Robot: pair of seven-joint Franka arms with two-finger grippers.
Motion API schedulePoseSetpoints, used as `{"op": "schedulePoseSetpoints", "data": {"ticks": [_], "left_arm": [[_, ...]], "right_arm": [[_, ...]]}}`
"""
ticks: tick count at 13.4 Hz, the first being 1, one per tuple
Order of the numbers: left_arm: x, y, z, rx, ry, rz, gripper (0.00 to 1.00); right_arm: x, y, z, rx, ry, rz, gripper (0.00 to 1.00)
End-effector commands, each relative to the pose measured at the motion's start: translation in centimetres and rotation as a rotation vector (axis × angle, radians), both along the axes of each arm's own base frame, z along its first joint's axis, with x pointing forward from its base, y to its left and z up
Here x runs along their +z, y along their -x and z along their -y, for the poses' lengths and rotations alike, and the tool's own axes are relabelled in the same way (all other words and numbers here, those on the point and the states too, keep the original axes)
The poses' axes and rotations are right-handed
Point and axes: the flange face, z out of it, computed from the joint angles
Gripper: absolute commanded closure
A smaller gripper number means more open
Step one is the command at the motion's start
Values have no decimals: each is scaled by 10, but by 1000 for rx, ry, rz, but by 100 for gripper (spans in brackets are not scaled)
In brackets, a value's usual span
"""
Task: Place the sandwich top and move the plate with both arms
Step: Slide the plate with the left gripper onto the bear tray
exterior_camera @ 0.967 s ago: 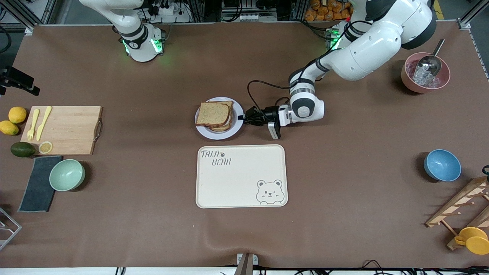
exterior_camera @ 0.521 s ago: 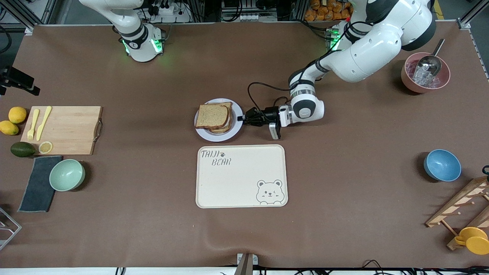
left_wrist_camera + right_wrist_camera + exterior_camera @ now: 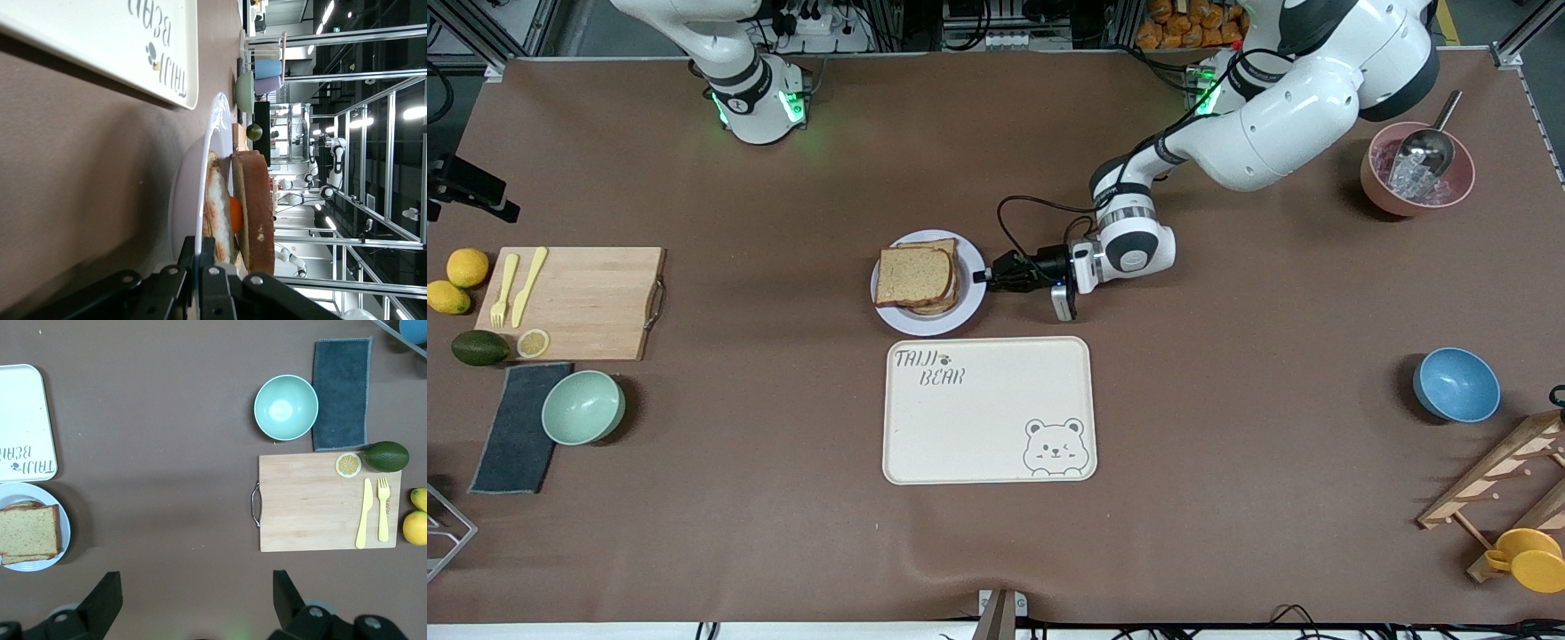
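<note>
over the last second the plate point(image 3: 929, 311) has slid a little toward the right arm's end of the table, and the left gripper point(image 3: 985, 275) has gone with it, so the plate move looks under way. the left pincer is fully closed and pinches the plate's rim on the side toward the left arm; the left wrist view shows the thin white edge running in between the black fingers point(image 3: 210, 280). the sandwich top point(image 3: 911, 276) already lies on the stack on the plate, just beside the pincer's tips, so the bread step seems done. the cream bear tray point(image 3: 987, 411) lies nearer the front camera than the pincer.

the right gripper point(image 3: 193, 603) hangs high over the bare table between the plate and the wooden cutting board point(image 3: 313, 501), its fingers spread wide with nothing in them; that arm waits.

whether the plate is lifted or dragged i cannot tell. the right gripper itself is only partly in the front view, and the filling is mostly hidden, only an orange bit point(image 3: 235, 215), probably egg, showing.
</note>
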Motion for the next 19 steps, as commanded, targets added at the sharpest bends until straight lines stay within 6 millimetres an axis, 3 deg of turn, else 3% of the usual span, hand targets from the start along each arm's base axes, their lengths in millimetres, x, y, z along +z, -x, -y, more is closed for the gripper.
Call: {"op": "schedulePoseSetpoints", "data": {"ticks": [1, 4, 7, 14, 19], "left_arm": [[18, -9, 3, 43, 56, -3, 100], [38, -22, -4, 72, 71, 1, 100], [60, -53, -24, 140, 114, -12, 100], [78, -114, -60, 227, 118, 14, 100], [74, -154, -120, 227, 90, 7, 100]], "right_arm": [[-1, -8, -4, 16, 8, 6, 0], [-1, -9, -8, 24, 8, 6, 0], [-1, -8, -5, 19, 11, 4, 0], [-1, -8, -4, 16, 13, 4, 0], [-1, -8, -5, 19, 11, 4, 0]]}}
